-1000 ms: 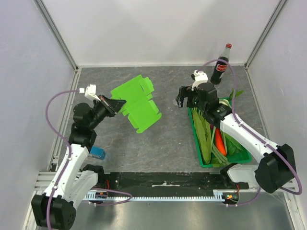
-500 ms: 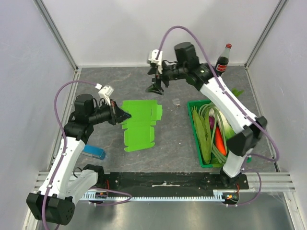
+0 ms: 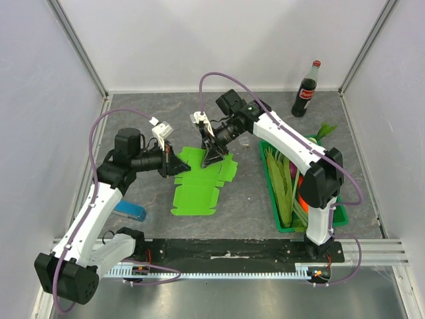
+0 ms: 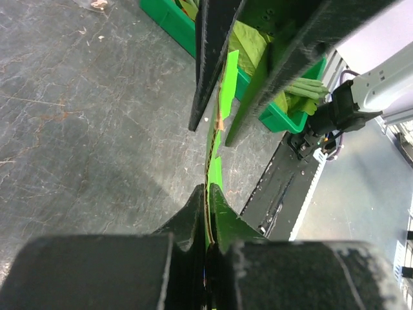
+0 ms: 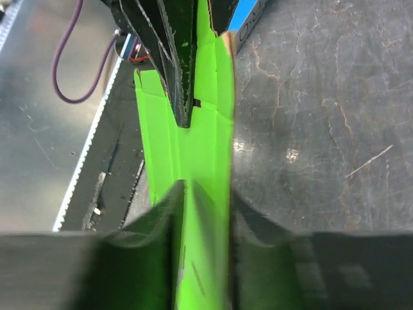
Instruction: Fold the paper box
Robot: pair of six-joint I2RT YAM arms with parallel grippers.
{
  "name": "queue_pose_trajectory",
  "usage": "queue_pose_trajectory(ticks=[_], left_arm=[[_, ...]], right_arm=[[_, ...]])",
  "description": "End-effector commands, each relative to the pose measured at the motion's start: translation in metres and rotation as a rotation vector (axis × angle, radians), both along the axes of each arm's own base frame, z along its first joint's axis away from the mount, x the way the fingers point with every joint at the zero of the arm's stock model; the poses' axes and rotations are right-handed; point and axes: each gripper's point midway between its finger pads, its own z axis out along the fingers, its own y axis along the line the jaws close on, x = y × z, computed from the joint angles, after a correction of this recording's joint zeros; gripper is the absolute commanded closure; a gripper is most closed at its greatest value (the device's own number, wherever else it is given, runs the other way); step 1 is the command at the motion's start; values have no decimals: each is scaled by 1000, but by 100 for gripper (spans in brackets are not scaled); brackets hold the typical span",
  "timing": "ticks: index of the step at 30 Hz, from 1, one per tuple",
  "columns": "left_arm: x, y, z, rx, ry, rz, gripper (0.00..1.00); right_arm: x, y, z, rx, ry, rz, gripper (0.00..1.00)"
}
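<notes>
Left gripper (image 3: 174, 163) is clamped tight on the paper box (image 3: 194, 193) — the lime card's edge is pinched right at the fingertips. The sheet runs straight ahead out of those jaws, edge-on in the left wrist view. Dead ahead on that same line is the right gripper (image 3: 214, 155). Its 2 fingers stand apart, 1 on either side of the card's opposite edge, straddling it and not visibly pressed onto it. So the card spans jaw to jaw, with its longer run of panels spreading off to 1 side of that line. Both arms are at it, but only the left has a hold. My read — the next squeeze belongs to the right, and it needs the card centred in that gap.
</notes>
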Motion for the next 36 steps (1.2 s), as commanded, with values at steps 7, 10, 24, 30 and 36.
queue_pose_trajectory(ticks=[7, 10, 24, 30, 36], left_arm=[[-3, 24, 86, -120, -331, 236, 33], [1, 71, 112, -214, -353, 608, 22], [36, 12, 150, -242, -170, 334, 48], [54, 6, 154, -222, -200, 322, 41], [59, -15, 144, -83, -368, 161, 36]], right_arm=[[1, 4, 47, 122, -39, -109, 100], [36, 1, 52, 119, 4, -484, 100], [42, -17, 51, 88, 19, -659, 100], [43, -14, 45, 75, 37, -653, 100], [39, -7, 42, 74, 57, -602, 100]])
